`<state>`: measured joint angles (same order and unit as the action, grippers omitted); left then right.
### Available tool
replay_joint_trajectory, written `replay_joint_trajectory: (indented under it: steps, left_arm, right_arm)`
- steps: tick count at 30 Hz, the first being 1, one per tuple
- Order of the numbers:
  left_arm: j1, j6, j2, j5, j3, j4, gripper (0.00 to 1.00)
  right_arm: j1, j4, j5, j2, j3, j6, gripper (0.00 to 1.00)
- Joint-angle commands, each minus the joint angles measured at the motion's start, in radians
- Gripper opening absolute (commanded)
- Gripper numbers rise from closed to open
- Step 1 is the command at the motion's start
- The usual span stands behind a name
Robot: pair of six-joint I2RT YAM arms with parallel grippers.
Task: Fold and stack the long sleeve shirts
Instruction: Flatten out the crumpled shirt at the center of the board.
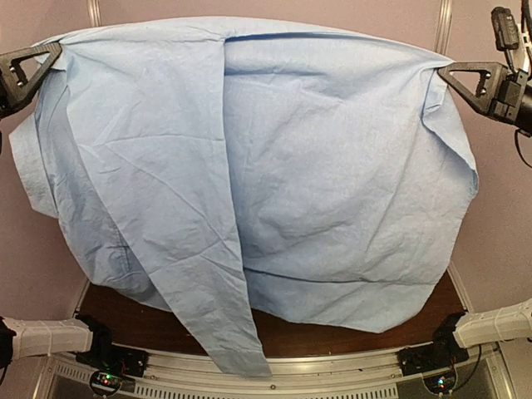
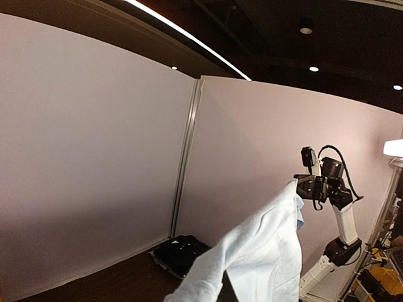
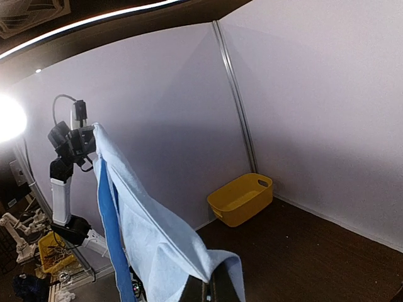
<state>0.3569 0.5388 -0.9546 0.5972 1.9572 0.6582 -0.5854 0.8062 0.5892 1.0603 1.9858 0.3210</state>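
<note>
Two pincers, both mine, are clenched on one light blue shirt (image 1: 332,166). My left pincer (image 1: 51,51) grips the cloth at its upper left corner, and my right pincer (image 1: 449,73) grips it at the upper right. The shirt hangs spread wide between them, raised above the dark tabletop (image 1: 332,337) and hiding most of it from the overhead camera. One long sleeve (image 1: 208,274) drapes diagonally down the front, its end reaching the metal rail (image 1: 332,384) at the near edge. Left wrist view: a black shirt (image 2: 179,251) lies in a compact bundle on the tabletop near the wall corner. Right wrist view: a yellow basket (image 3: 242,200) sits by the far wall, well apart from the blue cloth.
</note>
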Motion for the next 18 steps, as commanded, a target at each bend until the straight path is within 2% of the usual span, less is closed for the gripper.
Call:
replay_joint_trajectory:
  steps: [1,7,11,14,18]
  left_arm:
    - [-0.006,-0.075,-0.101,-0.191,0.064,-0.005,0.00]
    - [-0.006,-0.144,-0.225,-0.400,0.063,0.001,0.00]
    - [-0.006,-0.176,-0.281,-0.476,0.018,-0.034,0.00]
    - [-0.006,-0.184,-0.318,-0.455,0.030,-0.035,0.00]
    - [-0.006,-0.171,-0.318,-0.326,0.070,-0.042,0.00]
  right_arm:
    - [0.003,0.043,-0.264,0.039,0.034,-0.021,0.00]
    - [0.005,0.072,-0.478,0.130,0.029,-0.055,0.00]
    - [0.005,0.038,-0.577,0.165,-0.023,-0.089,0.00]
    - [0.009,0.053,-0.582,0.203,0.020,-0.100,0.00]
    - [0.010,0.077,-0.506,0.227,0.109,-0.089,0.00]
